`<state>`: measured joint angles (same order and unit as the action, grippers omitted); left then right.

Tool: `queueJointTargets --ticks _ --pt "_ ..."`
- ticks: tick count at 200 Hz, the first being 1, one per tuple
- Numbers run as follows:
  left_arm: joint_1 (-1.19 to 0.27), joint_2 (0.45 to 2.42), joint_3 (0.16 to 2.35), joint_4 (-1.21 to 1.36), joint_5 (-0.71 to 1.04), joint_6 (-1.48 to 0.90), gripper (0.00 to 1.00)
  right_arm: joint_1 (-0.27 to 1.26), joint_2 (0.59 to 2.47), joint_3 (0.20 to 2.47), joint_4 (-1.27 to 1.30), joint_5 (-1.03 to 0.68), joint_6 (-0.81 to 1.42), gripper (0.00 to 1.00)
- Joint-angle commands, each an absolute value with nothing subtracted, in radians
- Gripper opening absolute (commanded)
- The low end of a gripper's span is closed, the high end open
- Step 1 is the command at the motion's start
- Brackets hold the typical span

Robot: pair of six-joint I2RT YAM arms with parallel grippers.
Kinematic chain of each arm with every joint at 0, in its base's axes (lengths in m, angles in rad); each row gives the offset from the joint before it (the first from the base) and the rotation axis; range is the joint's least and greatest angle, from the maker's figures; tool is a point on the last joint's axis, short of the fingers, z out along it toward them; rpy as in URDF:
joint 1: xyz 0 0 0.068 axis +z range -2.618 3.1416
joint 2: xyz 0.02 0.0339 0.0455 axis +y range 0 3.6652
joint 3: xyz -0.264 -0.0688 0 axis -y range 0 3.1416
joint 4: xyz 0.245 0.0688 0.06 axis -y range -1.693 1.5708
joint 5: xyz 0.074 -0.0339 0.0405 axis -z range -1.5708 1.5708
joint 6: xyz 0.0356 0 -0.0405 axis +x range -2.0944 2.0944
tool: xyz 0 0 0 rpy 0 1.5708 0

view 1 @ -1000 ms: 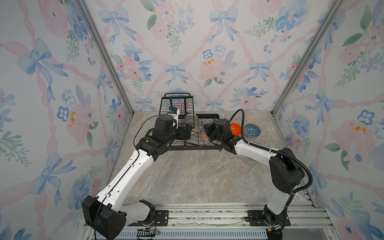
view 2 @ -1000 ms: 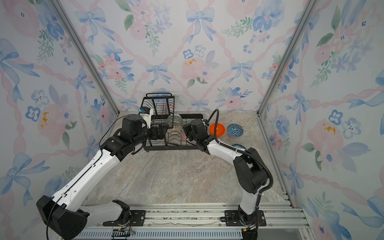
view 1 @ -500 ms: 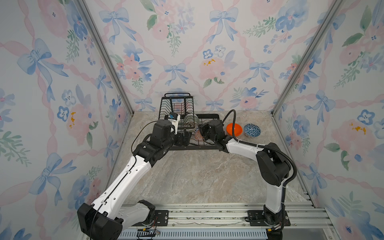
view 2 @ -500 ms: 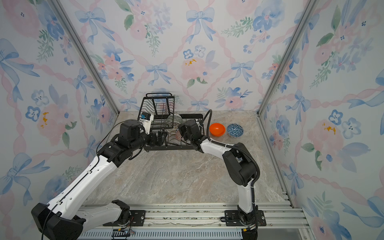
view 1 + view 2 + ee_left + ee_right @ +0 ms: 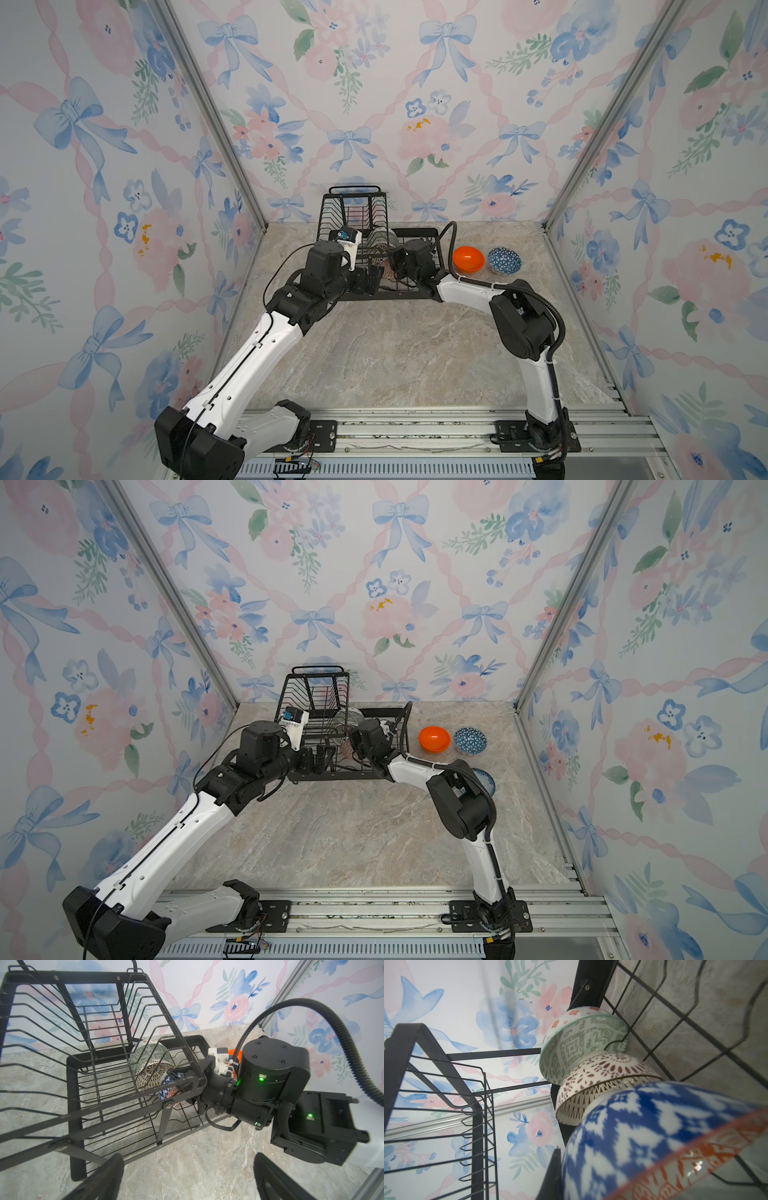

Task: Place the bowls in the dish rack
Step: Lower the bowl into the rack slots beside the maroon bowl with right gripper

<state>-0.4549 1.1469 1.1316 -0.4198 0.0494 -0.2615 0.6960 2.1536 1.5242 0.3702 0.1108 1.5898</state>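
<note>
The black wire dish rack (image 5: 353, 195) (image 5: 320, 671) stands at the back. In its lower tray a grey-green bowl (image 5: 571, 1047) (image 5: 149, 1053) and a brown-lattice bowl (image 5: 602, 1076) (image 5: 153, 1074) stand on edge, the grey-green one with orange marks (image 5: 571, 1015) on its white outside. My right gripper (image 5: 564, 1159) (image 5: 390, 270) is shut on the rim of a blue-and-white bowl (image 5: 643, 1136) (image 5: 166, 1088) with an orange band, held against the lattice bowl. My left gripper (image 5: 187, 1176) (image 5: 316, 758) hangs open and empty over the table by the rack's front. An orange bowl (image 5: 468, 258) and a blue geometric bowl (image 5: 504, 260) sit on the table right of the rack.
Another blue bowl (image 5: 485, 780) shows partly behind the right arm's elbow. The rack's upper basket (image 5: 104, 978) overhangs the tray's left part. Patterned walls close in the marble table (image 5: 395, 353) on three sides, and a metal rail (image 5: 415, 428) runs along the front.
My right gripper has carried the blue-and-white bowl leftwards, deeper into the lower tray, and its elbow has dropped. The left arm has barely shifted.
</note>
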Motion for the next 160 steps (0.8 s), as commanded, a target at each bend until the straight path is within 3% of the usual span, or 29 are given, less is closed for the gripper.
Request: queueJointTargets --ticks 1,160 --pt "-0.454 1.144 1.115 -0.419 0.041 -0.236 0.98 0.713 2.185 1.574 0.445 0.140 1.623 0.00" --pt "-0.479 1.142 1.094 -0.420 0.012 -0.217 0.98 0.740 2.271 1.590 0.569 0.162 1.674 0.00"
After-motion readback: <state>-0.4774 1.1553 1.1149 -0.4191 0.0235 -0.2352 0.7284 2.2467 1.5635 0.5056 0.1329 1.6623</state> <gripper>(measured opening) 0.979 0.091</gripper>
